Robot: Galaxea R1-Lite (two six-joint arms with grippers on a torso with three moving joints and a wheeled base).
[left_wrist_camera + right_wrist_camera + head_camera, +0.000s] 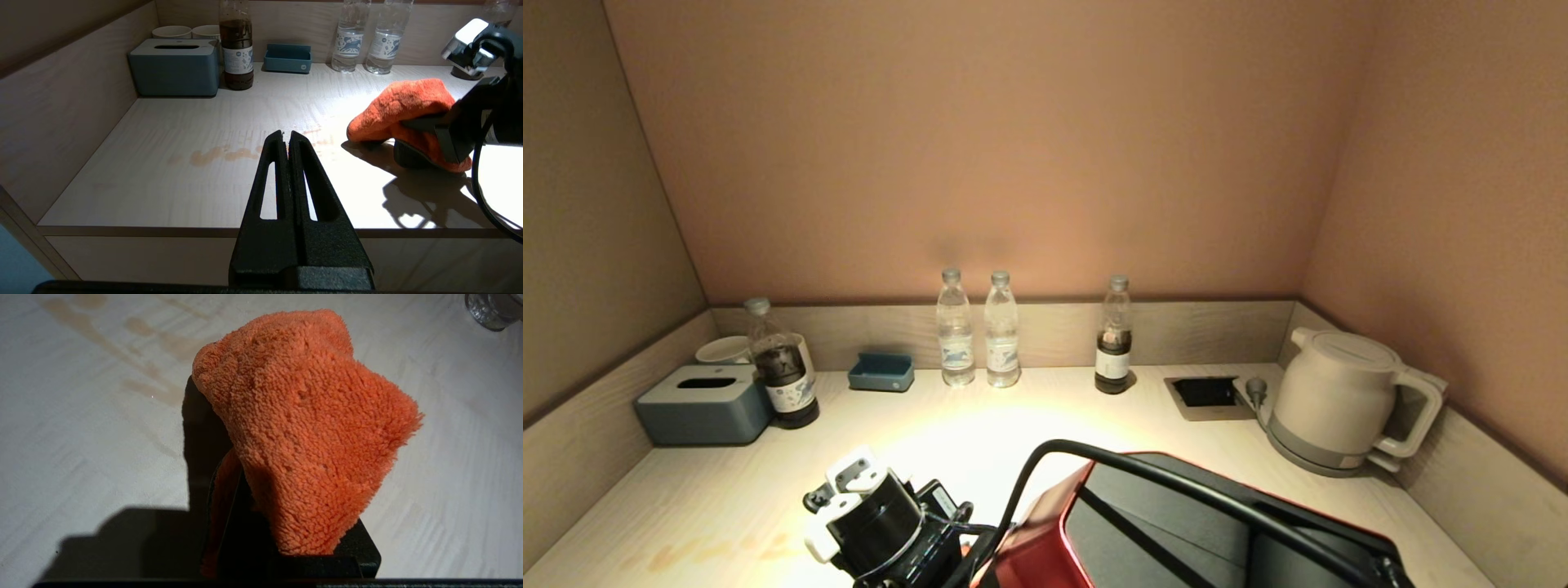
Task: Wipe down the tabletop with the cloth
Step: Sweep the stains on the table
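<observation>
Left pincer (286, 136): parked at the near edge of the counter (163, 192), its two black fingers pressed together with nothing between them; only the left wrist view shows it.
Right pincer (229, 416): clamped on the orange cloth (302, 428), low over the near part of the counter; the head view shows only the arm's wrist housing (882, 523), hiding the cloth.
Orange cloth: draped over the right pincer's fingers, its lower edge touching the counter in the left wrist view (404, 118).
Stain (229, 153): pale brown streaks on the wood, just beside the cloth.
Middle of the counter: tissue box (704, 404) and dark sauce bottle (783, 367) at left, white kettle (1339, 400) at right.
Back wall: two cups (192, 32), small blue tray (881, 371), two water bottles (977, 331), another dark bottle (1113, 339).
</observation>
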